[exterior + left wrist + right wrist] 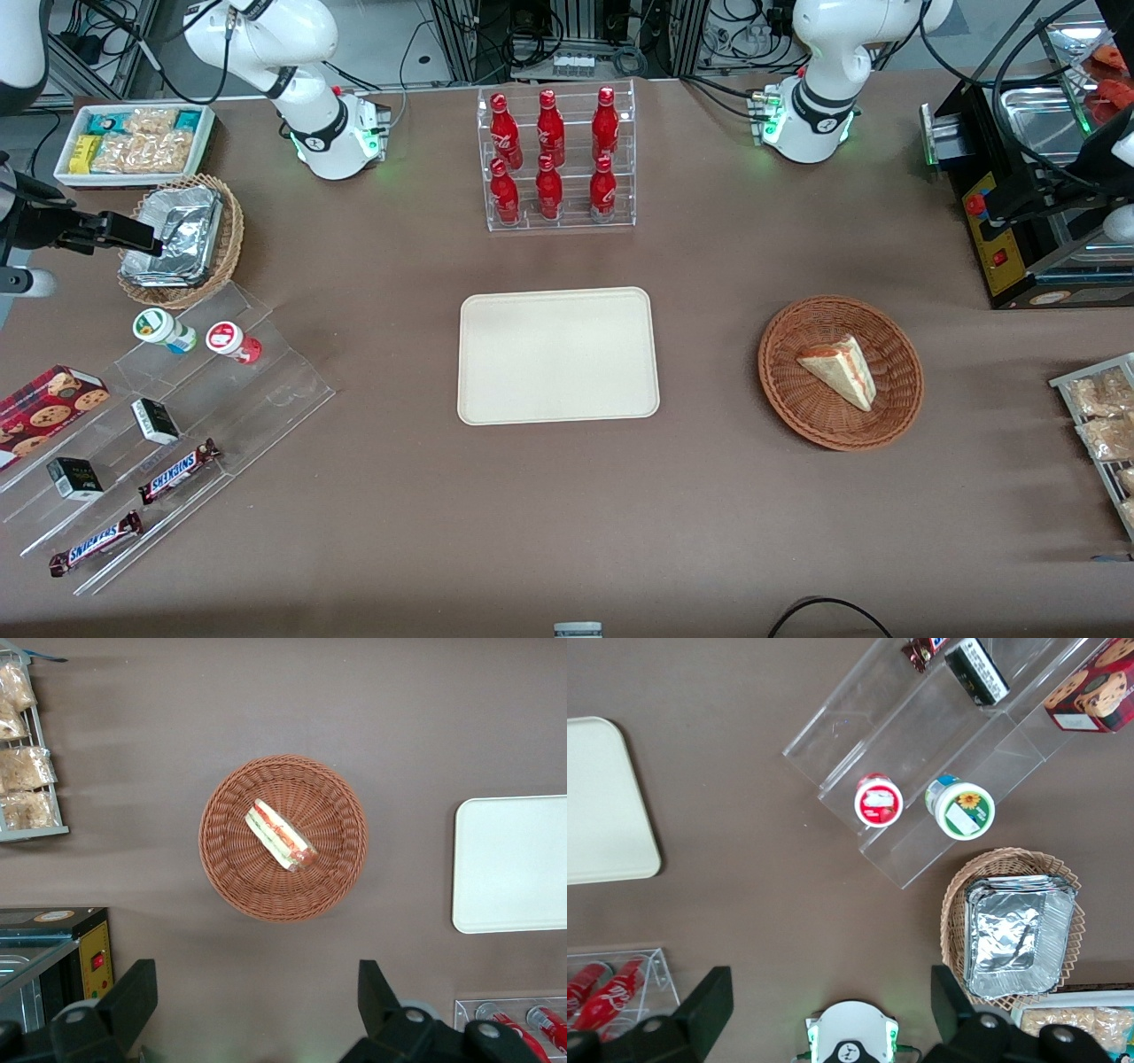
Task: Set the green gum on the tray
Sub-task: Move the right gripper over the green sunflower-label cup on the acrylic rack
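Hovering above the wicker basket (232, 232) of foil containers (177, 232) at the working arm's end of the bench (443, 532), the hand (146, 237) holds nothing; the right wrist view shows its two black fingers (700, 1010) spread wide apart, with the white base of another robot arm between them

The green gum (159, 328) stands upright on the top step of a clear acrylic stepped stand (266, 390), just nearer the front camera than the basket. Its round white lid with the green mark faces up, and the blue-green label shows on its side. The hand is above and a little farther from the camera than the bottle, not touching it. Just beside the green gum on the same step stands the red-lidded bottle (232, 340), the two apart by a small gap

The tray (558, 354) lies flat in the middle of the bench, well apart from the stand, with nothing on it. On the lower steps of the stand lie two Snickers bars (177, 471) and two small dark boxes (155, 420)
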Controlling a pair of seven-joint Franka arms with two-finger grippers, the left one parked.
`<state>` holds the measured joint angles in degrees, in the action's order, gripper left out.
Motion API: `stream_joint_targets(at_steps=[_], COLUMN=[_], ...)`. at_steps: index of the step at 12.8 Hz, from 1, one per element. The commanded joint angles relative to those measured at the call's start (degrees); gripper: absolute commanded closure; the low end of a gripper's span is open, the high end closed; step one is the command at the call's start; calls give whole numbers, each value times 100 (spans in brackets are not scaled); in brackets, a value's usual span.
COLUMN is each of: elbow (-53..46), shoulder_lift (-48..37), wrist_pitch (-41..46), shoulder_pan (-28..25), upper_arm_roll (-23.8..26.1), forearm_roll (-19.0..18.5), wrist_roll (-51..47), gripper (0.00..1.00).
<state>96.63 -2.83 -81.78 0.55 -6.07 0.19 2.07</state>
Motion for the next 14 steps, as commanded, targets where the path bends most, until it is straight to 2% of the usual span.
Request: stream_joint_targets(at_steps=[1, 5, 7, 11, 14], elbow=[539, 2057, 2552, 3026, 3265], shoulder_lift=[-156, -989, -1228, -1141, -931], wrist_pitch=[-503, -2048, -2638, -3517, -4142], shoulder_pan=[24, 33, 85, 94, 94], upper_arm_roll=[-280, -483, -570, -808, -913], forearm_roll=[43, -36, -360, -379, -371], wrist_roll=[696, 2329, 3042, 3896, 3977], gripper=[1, 1, 1, 1, 1])
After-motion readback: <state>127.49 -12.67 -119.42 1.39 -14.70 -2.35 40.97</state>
